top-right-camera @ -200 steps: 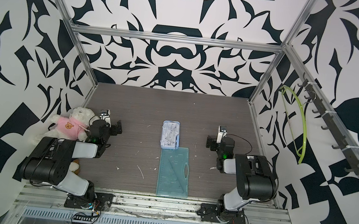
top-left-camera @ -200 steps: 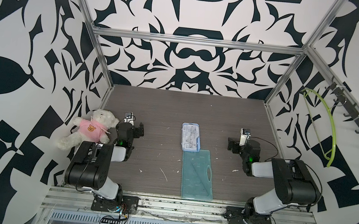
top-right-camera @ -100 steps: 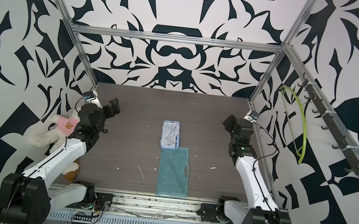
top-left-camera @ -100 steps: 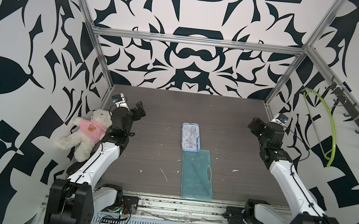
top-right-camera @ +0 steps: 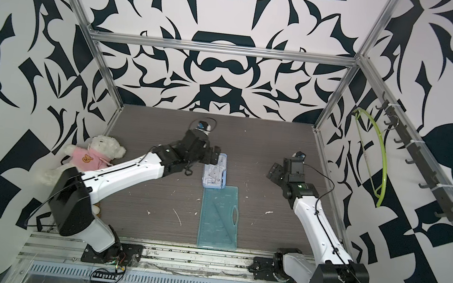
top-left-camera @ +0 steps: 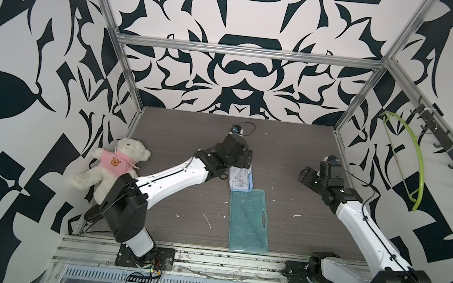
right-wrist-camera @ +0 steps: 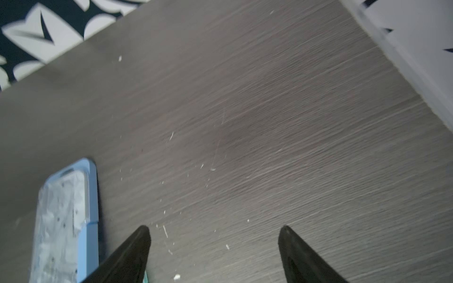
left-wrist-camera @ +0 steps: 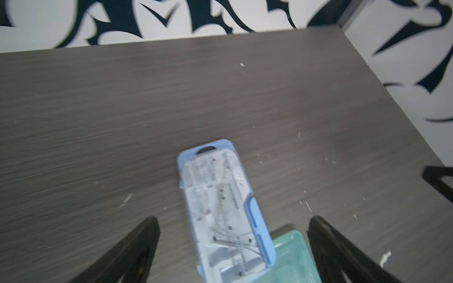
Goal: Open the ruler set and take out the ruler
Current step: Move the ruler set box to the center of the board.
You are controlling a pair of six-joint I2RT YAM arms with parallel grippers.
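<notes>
Counted: one ruler set (top-left-camera: 240, 178) at middle of bench (top-left-camera: 185, 134), touching one teal case (top-left-camera: 249, 220); one teddy (top-left-camera: 113, 167) at left wall; two pairs of jaws, both spread empty, left jaws over set.

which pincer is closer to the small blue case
Left. The left pincer is open over the small blue case; the right pincer is open off to its side, above the table.

White teddy bear (top-left-camera: 113, 168) in pink shirt; hanging green hanger (top-left-camera: 420, 173)
</notes>
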